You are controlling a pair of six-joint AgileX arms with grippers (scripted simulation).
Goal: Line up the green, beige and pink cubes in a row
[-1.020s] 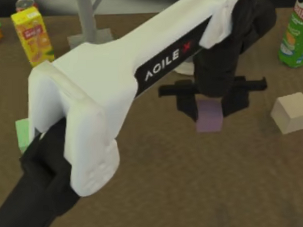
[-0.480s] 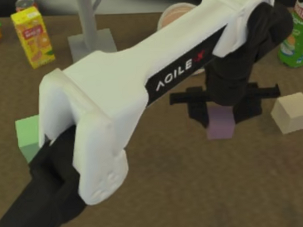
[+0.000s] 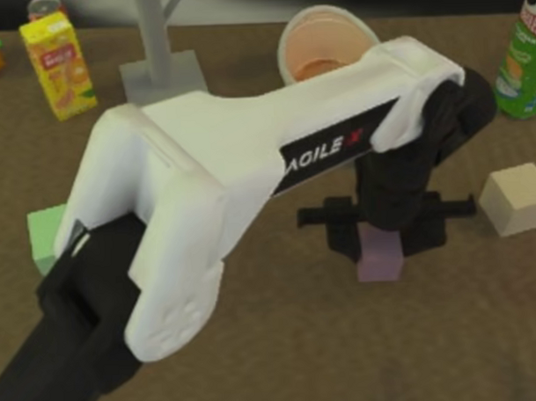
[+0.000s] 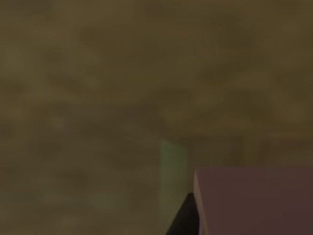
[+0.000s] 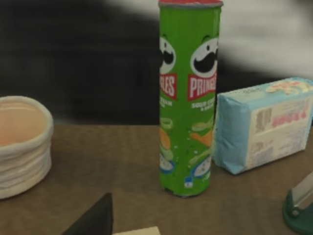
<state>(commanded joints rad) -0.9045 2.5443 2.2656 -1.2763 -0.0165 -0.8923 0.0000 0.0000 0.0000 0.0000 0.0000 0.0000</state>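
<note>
Left end effector (image 3: pixel 378 236): black fingers clamped on either flank of the small dusty pink-mauve matte cube (image 3: pixel 379 260), squeeze axis running along the top view's left-right line, cube hanging straight below the wrist just over the brown counter (image 3: pixel 282 358). Whether the cube rests on the surface or sits slightly clear of it: impossible to tell from above.

Key relation for the coming move: mid-sized pale beige matte cube (image 3: pixel 515 200) well to the right of the held cube and a little farther back; large light-green matte cube (image 3: pixel 47 236) far off at the left, half hidden behind the white arm link, roughly level with the beige one. Pink cube sitting between the two, much nearer the beige, slightly in front of the line joining them. In the left wrist view, pink face (image 4: pixel 254 200) filling a corner, with a strip of green cube (image 4: pixel 172 186) beyond it.

Likely need: set the pink cube down level with its neighbours.

Right end effector: not visible from above; parked near the green snack can (image 5: pixel 190 98), fingers not readable.
</note>
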